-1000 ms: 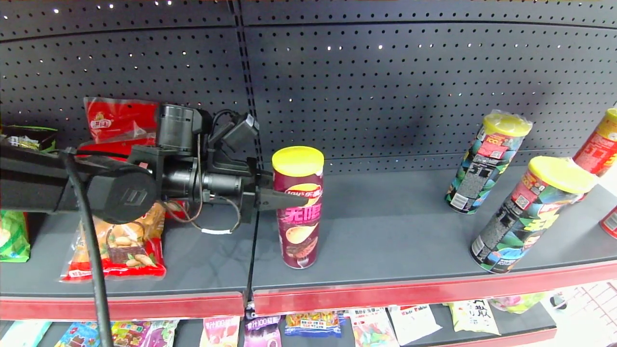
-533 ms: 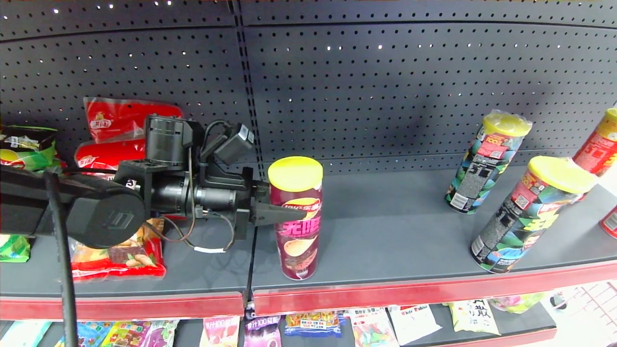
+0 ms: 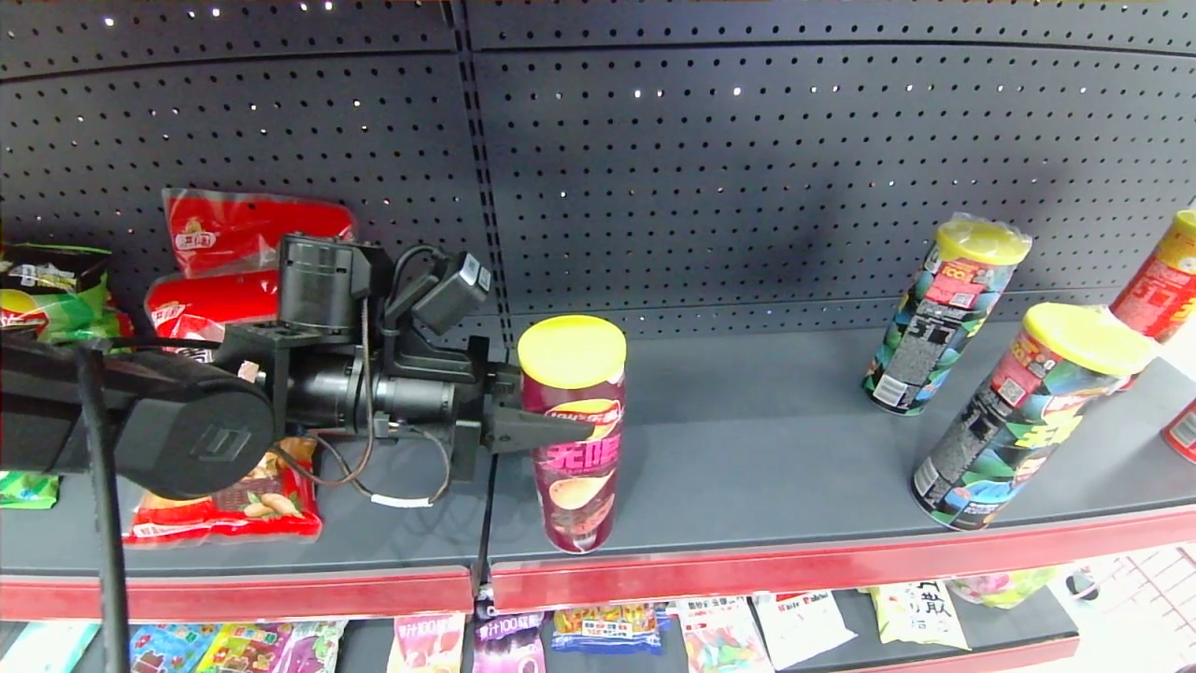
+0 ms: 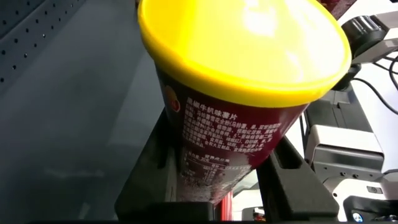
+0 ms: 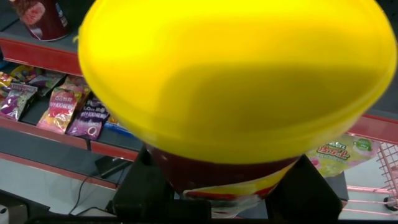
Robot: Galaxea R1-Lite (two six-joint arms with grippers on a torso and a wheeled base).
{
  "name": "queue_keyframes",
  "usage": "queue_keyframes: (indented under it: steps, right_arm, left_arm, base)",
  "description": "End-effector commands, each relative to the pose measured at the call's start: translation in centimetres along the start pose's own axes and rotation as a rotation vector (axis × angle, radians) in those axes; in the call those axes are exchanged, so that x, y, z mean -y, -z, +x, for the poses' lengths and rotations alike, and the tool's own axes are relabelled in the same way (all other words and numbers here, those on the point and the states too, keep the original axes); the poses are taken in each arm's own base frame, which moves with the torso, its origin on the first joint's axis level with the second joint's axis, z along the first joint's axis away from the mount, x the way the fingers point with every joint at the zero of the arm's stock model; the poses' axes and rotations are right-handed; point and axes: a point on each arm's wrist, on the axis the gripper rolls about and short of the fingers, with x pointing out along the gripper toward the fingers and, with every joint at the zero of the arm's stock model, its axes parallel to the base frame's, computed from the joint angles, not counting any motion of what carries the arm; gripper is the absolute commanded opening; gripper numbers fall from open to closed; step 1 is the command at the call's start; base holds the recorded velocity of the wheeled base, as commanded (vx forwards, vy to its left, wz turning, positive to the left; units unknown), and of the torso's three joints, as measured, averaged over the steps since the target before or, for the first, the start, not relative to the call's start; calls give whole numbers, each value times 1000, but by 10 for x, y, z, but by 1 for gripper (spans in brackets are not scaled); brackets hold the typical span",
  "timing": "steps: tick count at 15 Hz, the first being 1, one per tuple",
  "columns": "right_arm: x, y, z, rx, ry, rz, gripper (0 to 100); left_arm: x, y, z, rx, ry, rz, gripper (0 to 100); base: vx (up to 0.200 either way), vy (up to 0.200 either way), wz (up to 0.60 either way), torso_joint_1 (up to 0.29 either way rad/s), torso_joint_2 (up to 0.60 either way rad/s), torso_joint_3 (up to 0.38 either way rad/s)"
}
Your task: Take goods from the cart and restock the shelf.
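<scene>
Now: left pincer clamped on upright can, base near shelf front edge, likely for set-down. Right pincer grips spare can, probably next stock.

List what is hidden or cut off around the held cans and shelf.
- Head view: far finger of the left end effector, behind the maroon cardboard chip can with yellow plastic lid.
- Right wrist view: label of the second yellow-lidded can, behind its own lid.
- Head view: red cylindrical can, cut by the right edge.
- Head view: red nut bag, partly behind the left arm.
</scene>
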Motion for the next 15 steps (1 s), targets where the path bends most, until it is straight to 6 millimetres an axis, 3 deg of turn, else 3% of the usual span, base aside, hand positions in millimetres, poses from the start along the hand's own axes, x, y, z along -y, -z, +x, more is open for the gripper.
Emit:
queue_keyframes:
  steps: [1, 2, 3, 7, 10, 12, 15]
  right_arm:
    - [0, 0, 0, -2, -1, 0, 0]
    - [0, 0, 0, -2, -1, 0, 0]
    - [0, 0, 0, -2, -1, 0, 0]
    - [0, 0, 0, -1, -6, 0, 0]
    - [1, -6, 4, -23, -31, 1, 0]
    - [2, -20, 12, -48, -103, 2, 0]
    - [5, -65, 42, -108, -280, -6, 0]
  left_arm:
    - [0, 0, 0, -1, 0, -3, 0]
    - [0, 1, 0, -3, -1, -4, 0]
    - [0, 1, 0, -4, -2, -4, 100]
    - [7, 2, -5, -7, -6, -20, 100]
    - [25, 11, -26, -24, -46, -70, 100]
    - [30, 18, -47, -31, -122, -95, 100]
    - [59, 33, -90, -30, -248, -140, 100]
  base:
    - [0, 0, 0, 0, 0, 0]
    - [0, 0, 0, 0, 0, 0]
    - [0, 0, 0, 0, 0, 0]
    - [0, 0, 0, 0, 0, 0]
    - [0, 0, 0, 0, 0, 0]
    - [0, 0, 0, 0, 0, 0]
    - [0, 0, 0, 0, 0, 0]
